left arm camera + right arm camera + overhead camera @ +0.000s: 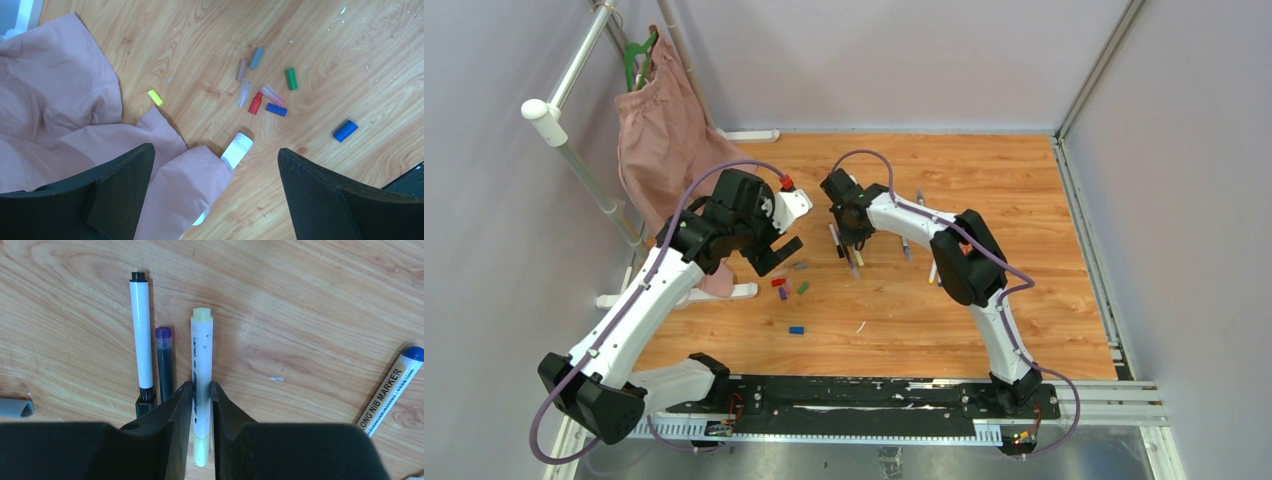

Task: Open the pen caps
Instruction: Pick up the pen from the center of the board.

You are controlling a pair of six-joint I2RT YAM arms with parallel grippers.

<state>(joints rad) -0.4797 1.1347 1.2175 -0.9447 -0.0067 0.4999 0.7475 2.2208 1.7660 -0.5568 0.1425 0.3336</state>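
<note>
Several loose pen caps lie on the wood floor: grey (pixel 256 57), green (pixel 291 78), red (pixel 255 103), two blue ones (pixel 345 130) and a yellow one (pixel 155 97). From above I see the red cap (pixel 778 282) and a blue cap (pixel 796 329). My left gripper (pixel 214 150) hangs open above the floor near them, holding nothing. My right gripper (pixel 201 385) is shut on a white pen (pixel 202 347) with pale yellow ends, both fingers pressed against its barrel. From above, the right gripper (pixel 852 245) points down at the floor.
A white pen with a black end (pixel 141 340) and a dark pen with a purple end (pixel 164 360) lie just left of the held pen. A blue-ended marker (pixel 395 385) lies to the right. Pink cloth (pixel 60 115) drapes over a white rack foot (pixel 237 150) under the left gripper.
</note>
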